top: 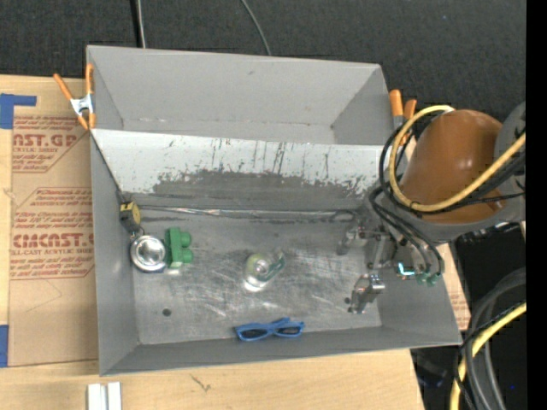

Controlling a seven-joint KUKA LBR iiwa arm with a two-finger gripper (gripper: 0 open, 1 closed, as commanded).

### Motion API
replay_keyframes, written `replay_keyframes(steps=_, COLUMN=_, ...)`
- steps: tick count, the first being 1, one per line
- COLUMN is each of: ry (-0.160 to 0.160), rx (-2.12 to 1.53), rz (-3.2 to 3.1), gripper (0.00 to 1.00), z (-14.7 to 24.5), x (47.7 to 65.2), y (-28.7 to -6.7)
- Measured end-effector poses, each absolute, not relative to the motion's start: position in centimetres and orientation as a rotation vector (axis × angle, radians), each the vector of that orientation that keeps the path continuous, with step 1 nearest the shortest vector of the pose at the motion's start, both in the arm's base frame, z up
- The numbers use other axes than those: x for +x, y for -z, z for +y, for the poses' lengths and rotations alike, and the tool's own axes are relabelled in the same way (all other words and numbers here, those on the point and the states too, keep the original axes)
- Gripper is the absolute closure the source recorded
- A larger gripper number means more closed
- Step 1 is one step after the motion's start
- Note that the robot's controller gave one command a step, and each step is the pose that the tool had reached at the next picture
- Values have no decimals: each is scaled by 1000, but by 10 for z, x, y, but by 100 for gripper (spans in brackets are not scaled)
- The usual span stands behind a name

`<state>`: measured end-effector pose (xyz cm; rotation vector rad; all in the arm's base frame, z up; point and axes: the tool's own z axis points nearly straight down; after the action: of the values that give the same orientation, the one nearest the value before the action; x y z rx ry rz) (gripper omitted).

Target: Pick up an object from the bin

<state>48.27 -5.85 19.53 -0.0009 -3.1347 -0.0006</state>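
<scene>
While the two-finger gripper [359, 270] hangs low over bare floor at the right of the grey metal bin [231, 101], jaws apart and empty, nothing is picked yet. Nearest things: a small clear glassy cup with a green tint [261, 269], mid-floor to its left, and blue plastic sunglasses [269, 330] by the front wall. Best bet: centre over the cup, straddle it and close gently, since it's rounded and likely slips.

Scuffed matt grey metal bin [222, 310]; shiny metal cup [147, 253].
</scene>
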Motion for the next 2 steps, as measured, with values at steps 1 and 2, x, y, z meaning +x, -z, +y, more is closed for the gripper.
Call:
replay_keyframes(steps=1, ry=3, rx=312, rz=-3121, gripper=0, z=6, x=496, y=-90)
replay_keyframes(steps=2, ry=-4, rx=384, rz=-3139, gripper=0, z=43, x=487, y=-74)
